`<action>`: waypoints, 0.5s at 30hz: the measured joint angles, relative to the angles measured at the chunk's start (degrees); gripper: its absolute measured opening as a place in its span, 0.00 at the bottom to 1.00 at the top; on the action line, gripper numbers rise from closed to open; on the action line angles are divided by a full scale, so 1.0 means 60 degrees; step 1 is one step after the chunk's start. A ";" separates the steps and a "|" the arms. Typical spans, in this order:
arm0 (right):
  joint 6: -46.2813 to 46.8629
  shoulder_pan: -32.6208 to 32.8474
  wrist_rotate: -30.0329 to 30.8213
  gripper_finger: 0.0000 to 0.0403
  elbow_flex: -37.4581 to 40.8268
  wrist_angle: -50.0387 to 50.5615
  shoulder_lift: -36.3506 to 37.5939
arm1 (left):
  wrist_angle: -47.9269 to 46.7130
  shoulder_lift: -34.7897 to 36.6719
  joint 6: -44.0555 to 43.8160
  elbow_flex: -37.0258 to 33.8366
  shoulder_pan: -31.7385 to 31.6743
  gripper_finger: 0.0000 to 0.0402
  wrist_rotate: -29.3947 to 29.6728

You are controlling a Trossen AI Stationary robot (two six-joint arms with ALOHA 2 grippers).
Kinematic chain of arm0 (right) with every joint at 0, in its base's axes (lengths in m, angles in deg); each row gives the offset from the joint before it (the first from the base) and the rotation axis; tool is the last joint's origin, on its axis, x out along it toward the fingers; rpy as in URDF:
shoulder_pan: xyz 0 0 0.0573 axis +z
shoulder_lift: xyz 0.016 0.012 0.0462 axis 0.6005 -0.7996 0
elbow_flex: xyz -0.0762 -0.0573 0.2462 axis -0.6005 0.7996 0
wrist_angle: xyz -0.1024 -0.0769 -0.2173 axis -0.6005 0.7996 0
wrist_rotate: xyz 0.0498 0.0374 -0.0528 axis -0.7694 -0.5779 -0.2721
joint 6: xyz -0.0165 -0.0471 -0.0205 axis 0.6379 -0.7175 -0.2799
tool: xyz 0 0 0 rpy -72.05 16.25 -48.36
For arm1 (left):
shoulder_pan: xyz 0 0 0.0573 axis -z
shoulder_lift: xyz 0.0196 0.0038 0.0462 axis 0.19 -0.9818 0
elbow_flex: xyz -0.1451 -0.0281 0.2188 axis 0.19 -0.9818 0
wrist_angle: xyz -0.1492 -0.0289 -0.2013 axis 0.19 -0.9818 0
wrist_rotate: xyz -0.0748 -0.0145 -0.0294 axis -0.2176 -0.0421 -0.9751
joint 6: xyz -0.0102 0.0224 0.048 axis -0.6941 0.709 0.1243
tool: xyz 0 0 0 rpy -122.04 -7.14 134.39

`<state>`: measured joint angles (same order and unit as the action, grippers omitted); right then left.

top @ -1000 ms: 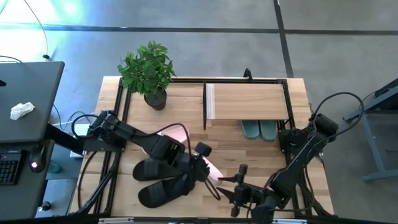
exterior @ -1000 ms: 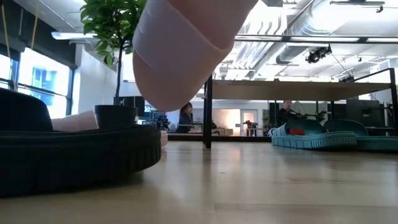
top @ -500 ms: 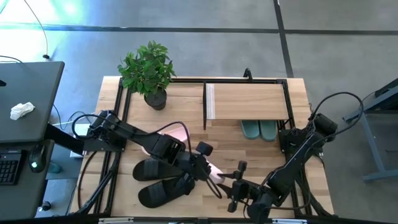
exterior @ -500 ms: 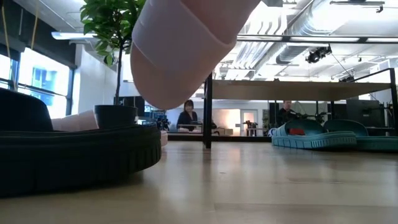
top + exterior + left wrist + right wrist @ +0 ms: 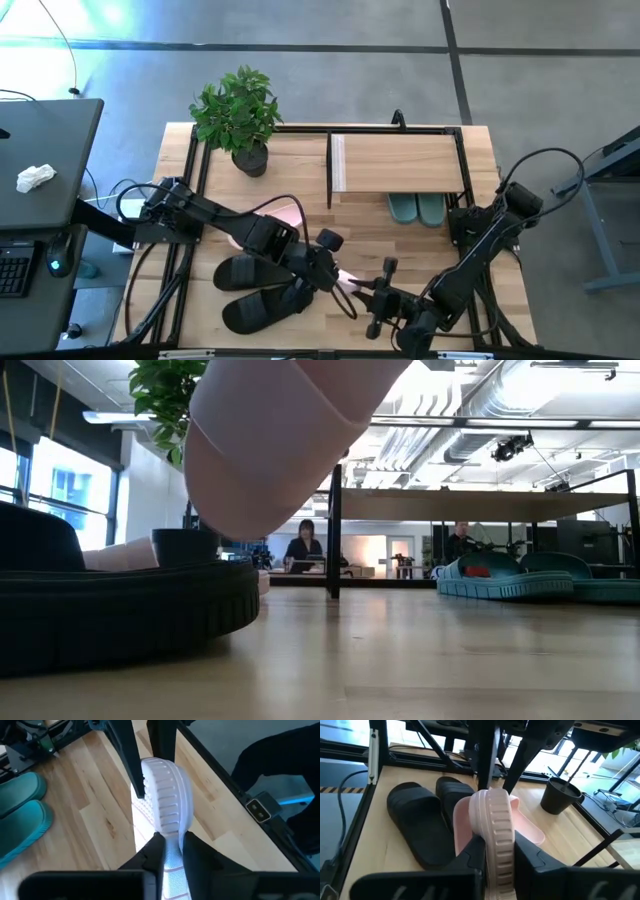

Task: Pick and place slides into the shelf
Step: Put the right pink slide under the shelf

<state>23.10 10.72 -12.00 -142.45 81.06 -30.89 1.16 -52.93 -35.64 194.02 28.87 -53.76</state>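
Near the bench's front edge, both the left pincer (image 5: 169, 851) and right pincer (image 5: 499, 851) clench one pale pink rubber slide (image 5: 495, 820), seemingly a handover toward the light-wood shelf (image 5: 398, 162).

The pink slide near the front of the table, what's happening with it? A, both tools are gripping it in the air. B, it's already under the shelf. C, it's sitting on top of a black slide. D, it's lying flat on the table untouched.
A: the left tool and the right tool each clamp the pink slide, and the low view shows it off the table.
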 joint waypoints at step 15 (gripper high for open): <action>0.0684 0.0212 -0.0007 0.05 0.0019 0.0776 0.0048 | -0.0973 0.0081 -0.0047 0.0015 0.0034 0.56 -0.1221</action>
<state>27.20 11.99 -12.05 -142.34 85.72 -30.60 -4.68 -52.45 -35.93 194.11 29.07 -61.09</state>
